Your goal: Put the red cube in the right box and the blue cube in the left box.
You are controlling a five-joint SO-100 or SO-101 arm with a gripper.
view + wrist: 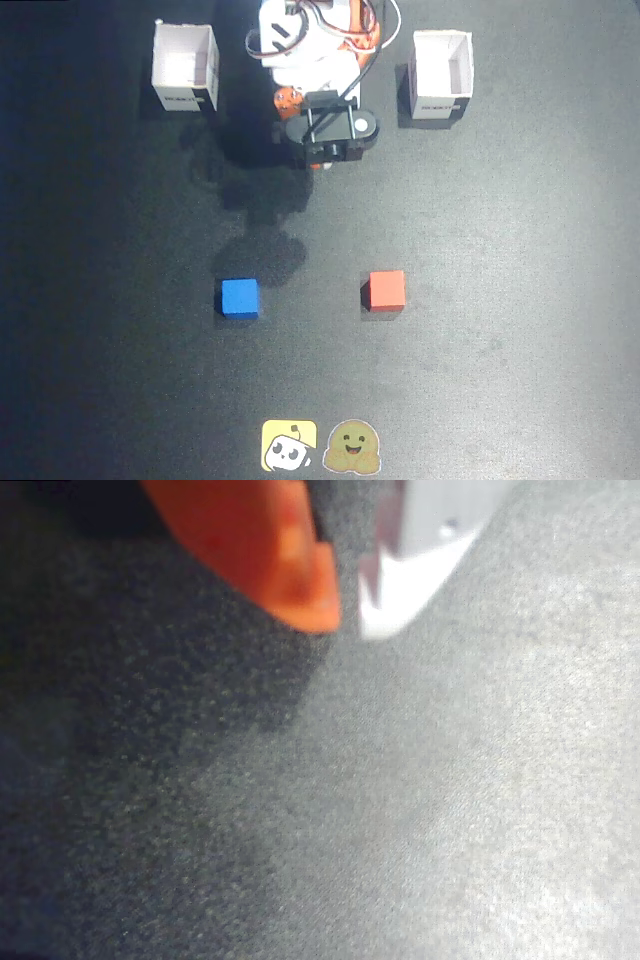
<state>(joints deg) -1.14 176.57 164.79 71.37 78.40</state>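
Fingers (pixel 348 615) hover well apart from both cubes.

Fixed view: top-down, far; wrist view: close on mat (pixel 420 810) below pincer (pixel 350 610)

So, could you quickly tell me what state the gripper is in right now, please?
Gripper: nearly shut, only a narrow gap between the orange and white fingertips in the wrist view, holding nothing; only bare dark table lies beneath it.

Fixed view: you had the blue cube (pixel 239 298) left of the red cube (pixel 385 290). The left box (pixel 185 67) and the right box (pixel 441 77) stood behind them, flanking the arm (pixel 315 50).
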